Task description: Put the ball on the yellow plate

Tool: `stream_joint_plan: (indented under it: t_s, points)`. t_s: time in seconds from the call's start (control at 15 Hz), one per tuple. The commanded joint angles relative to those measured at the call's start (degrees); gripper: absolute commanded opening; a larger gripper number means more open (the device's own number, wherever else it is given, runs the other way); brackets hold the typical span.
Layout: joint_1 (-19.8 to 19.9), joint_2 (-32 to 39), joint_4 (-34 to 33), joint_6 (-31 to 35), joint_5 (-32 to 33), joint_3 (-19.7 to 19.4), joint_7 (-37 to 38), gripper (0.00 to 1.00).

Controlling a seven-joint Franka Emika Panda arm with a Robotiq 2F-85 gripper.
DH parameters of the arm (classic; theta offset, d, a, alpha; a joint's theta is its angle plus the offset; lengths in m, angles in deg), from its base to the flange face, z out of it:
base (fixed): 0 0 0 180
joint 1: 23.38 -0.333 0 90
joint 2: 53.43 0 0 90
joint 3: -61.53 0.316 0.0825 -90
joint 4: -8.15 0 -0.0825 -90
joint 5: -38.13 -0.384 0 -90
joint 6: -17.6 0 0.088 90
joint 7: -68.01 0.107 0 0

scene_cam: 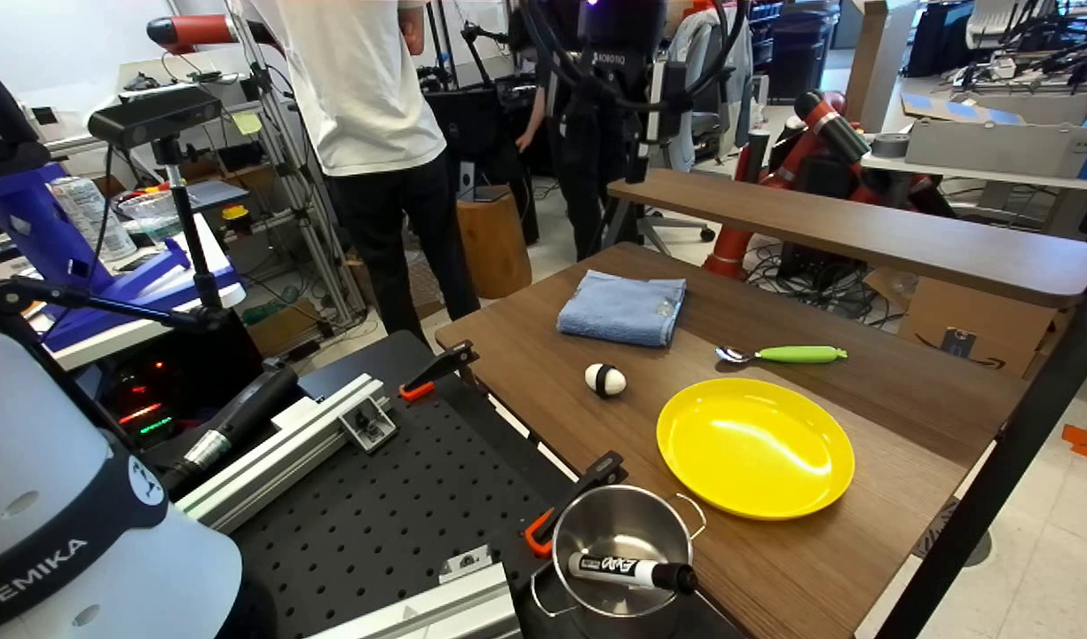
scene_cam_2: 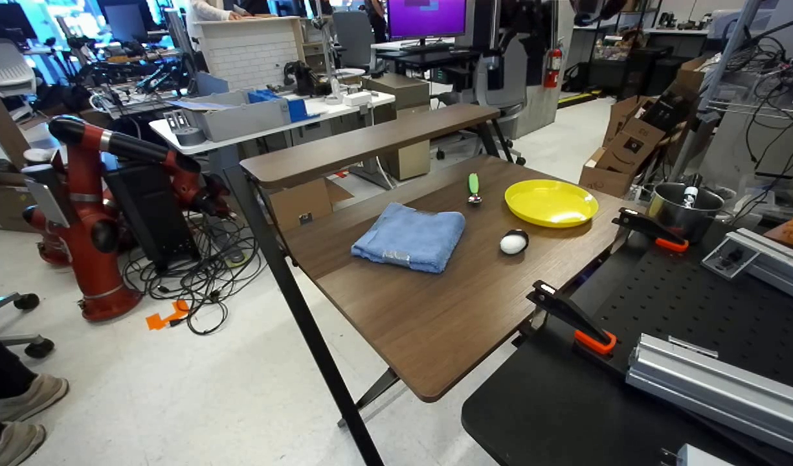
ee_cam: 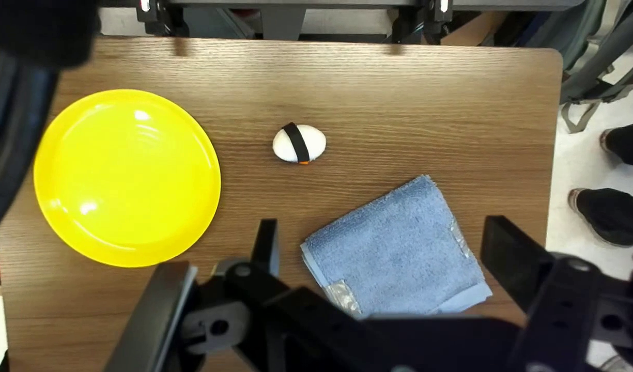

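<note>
The gripper (ee_cam: pixel 386 248) hangs over the brown table (ee_cam: pixel 399 103) with its jaws spread wide, though how high is kinda tough to call since it blends into dark stuff in both exterior views. In the wrist view the white ball (ee_cam: pixel 299 143) sits on the table out past the gripper, the yellow plate (ee_cam: pixel 127 178) is off to its left, and a folded blue towel (ee_cam: pixel 399 253) shows below, through the gap between the jaws.

White arm (scene_cam: pixel 46 453), dark EMIKA band (scene_cam: pixel 95 519) — black 2-fingered gripper (ee_cam: pixel 384 248), round screws (ee_cam: pixel 242 269).
</note>
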Motion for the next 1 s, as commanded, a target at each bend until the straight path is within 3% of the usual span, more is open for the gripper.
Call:
stream_joint_plan:
  t_s: [0.0,0.4,0.93]
  points:
    - [-0.02,5.53,-2.93,1.21,3.37,1.08,3.53,1.0]
    - [-2.47,12.08,-1.63,7.95,13.23,1.17,9.29,1.0]
    - [-3.62,19.27,0.69,16.42,16.71,0.29,11.0,1.0]
